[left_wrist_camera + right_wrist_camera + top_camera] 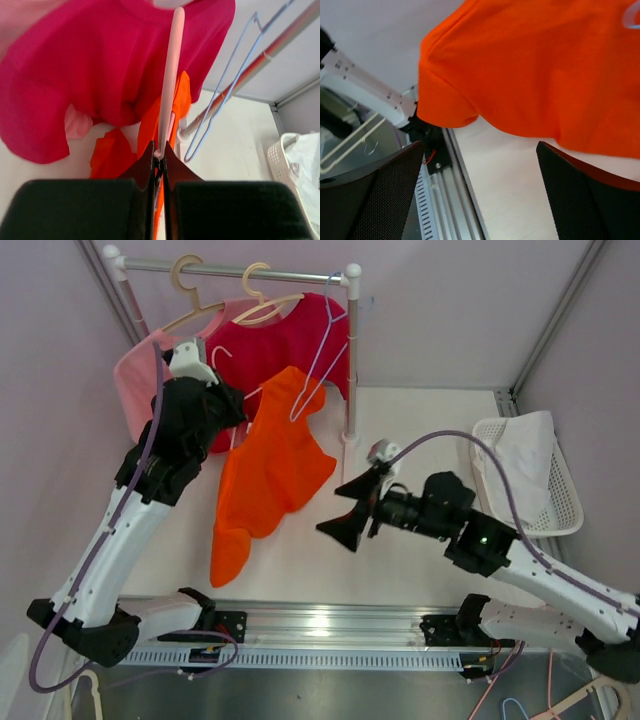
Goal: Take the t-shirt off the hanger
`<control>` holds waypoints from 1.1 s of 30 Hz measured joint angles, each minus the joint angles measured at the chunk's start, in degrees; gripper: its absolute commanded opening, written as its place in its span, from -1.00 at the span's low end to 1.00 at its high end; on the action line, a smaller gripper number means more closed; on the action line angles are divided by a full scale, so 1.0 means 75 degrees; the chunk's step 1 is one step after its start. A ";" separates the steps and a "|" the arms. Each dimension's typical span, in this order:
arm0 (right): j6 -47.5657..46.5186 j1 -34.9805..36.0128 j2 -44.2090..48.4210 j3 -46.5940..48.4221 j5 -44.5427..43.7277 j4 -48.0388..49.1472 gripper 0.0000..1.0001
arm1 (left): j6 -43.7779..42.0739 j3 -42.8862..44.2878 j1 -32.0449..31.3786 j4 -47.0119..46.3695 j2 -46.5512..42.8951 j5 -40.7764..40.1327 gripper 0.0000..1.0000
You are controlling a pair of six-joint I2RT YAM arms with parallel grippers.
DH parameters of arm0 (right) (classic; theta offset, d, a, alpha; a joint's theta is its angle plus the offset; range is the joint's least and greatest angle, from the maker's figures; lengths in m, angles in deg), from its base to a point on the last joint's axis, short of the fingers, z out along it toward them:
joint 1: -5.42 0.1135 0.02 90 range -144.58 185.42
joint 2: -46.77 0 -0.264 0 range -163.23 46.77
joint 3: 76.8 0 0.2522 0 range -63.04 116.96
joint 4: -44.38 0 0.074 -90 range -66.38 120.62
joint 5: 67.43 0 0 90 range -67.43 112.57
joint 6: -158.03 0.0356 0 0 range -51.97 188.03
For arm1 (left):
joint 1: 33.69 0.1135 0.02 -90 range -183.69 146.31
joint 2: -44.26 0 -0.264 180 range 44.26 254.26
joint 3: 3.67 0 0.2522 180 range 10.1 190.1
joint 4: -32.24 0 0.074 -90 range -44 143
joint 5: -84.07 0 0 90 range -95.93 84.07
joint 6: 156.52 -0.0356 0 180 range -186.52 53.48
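An orange t-shirt (270,470) hangs on a pale pink hanger (170,75) in front of the clothes rack. Its lower end hangs in the air above the table. My left gripper (238,408) is shut on the end of that hanger, which the left wrist view (160,154) shows pinched between the jaws. The orange shirt (176,105) drapes beside the hanger bar. My right gripper (347,518) is open and empty, just right of the shirt's lower half. In the right wrist view the gripper (480,190) is below the orange cloth (545,65) and does not touch it.
A rack rail (240,270) carries a pink shirt (135,380), a magenta shirt (285,340) on a cream hanger, and an empty lavender wire hanger (322,350). A white basket (572,512) with white cloth stands at the right. A metal rail (330,625) runs along the near edge.
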 measured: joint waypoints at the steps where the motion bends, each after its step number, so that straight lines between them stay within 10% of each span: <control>1: -0.0143 0.0708 -0.0192 -0.0023 -0.0286 0.0163 0.99 | 0.0035 -0.0236 -0.0149 -0.0012 -0.0216 -0.0154 -0.99; 6: -0.0501 0.2777 -0.1740 -0.0047 -0.2069 0.1507 0.99 | 0.0157 -0.0565 -0.0796 0.0117 -0.0766 -0.0793 -0.99; 18: -0.1172 0.4395 -0.5132 0.0589 -0.4173 0.4494 0.99 | 0.0603 -0.0950 -0.0988 0.0702 -0.0938 -0.2215 -0.99; 19: -0.1212 0.4447 -0.5362 0.0708 -0.4255 0.4593 0.89 | 0.0609 -0.1005 -0.0991 0.0711 -0.0935 -0.2250 -0.99; 22: -0.1387 0.4558 -0.5770 0.0842 -0.4459 0.4867 -0.76 | 0.0589 -0.1107 -0.0994 0.0734 -0.0938 -0.2267 -0.99; 23: -0.1411 0.4602 -0.5811 0.0842 -0.4599 0.4893 -1.00 | 0.0574 -0.1113 -0.0994 0.0746 -0.0938 -0.2267 -0.99; 33: -0.1364 0.7219 -0.5243 0.0012 -0.6143 0.4931 -1.00 | 0.0603 -0.0653 -0.0921 0.0944 -0.0472 -0.1760 -0.99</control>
